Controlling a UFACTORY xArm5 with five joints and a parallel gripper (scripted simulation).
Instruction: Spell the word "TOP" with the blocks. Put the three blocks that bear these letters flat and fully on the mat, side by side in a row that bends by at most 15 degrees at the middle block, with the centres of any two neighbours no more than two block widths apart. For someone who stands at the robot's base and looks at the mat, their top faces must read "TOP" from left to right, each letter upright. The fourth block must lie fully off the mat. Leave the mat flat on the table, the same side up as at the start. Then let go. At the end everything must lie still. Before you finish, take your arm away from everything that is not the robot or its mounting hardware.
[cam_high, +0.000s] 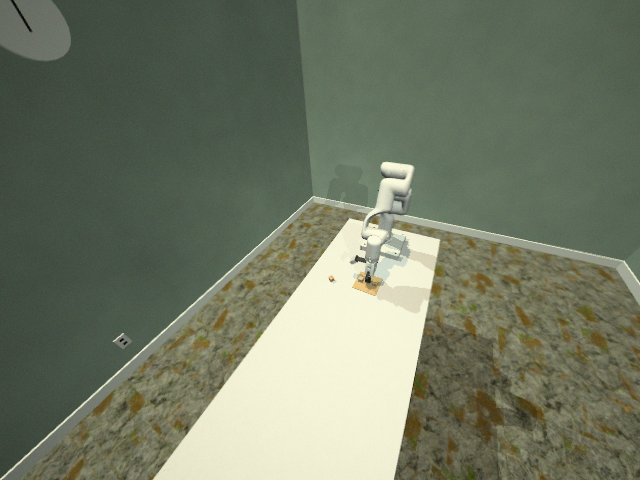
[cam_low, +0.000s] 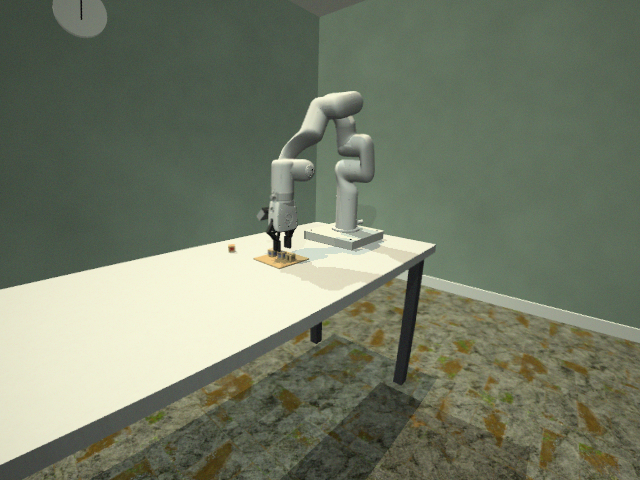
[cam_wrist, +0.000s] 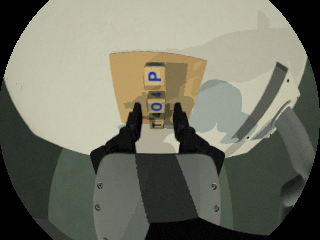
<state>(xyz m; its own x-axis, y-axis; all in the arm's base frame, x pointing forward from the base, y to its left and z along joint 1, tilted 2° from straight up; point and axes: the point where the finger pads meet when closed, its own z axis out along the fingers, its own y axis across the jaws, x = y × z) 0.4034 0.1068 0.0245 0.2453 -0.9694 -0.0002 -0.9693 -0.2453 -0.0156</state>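
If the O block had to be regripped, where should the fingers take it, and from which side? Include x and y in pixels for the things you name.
From straight above, probably, with the fingers on the two side faces turned away from the P block (cam_high: 360, 278) (cam_low: 271, 253) (cam_wrist: 154, 76) and T block (cam_low: 292, 256) (cam_wrist: 157, 122). The O block (cam_low: 281, 255) (cam_wrist: 156, 106) sits between them, its flat top facing up.

Bare room, kind unclear: green walls (cam_high: 465, 103) (cam_low: 465, 155), 1 clock (cam_high: 38, 31) (cam_low: 80, 18), 1 long white table (cam_high: 320, 372) (cam_low: 170, 320), robot arm (cam_high: 385, 198) (cam_low: 315, 121).

White rounded arm segments (cam_high: 386, 198) (cam_low: 315, 121), black-fingered hand (cam_high: 368, 277) (cam_low: 282, 244) (cam_wrist: 157, 110), grey wrist housing (cam_wrist: 115, 187) with small screws, apparently pale square base plate (cam_low: 330, 236)
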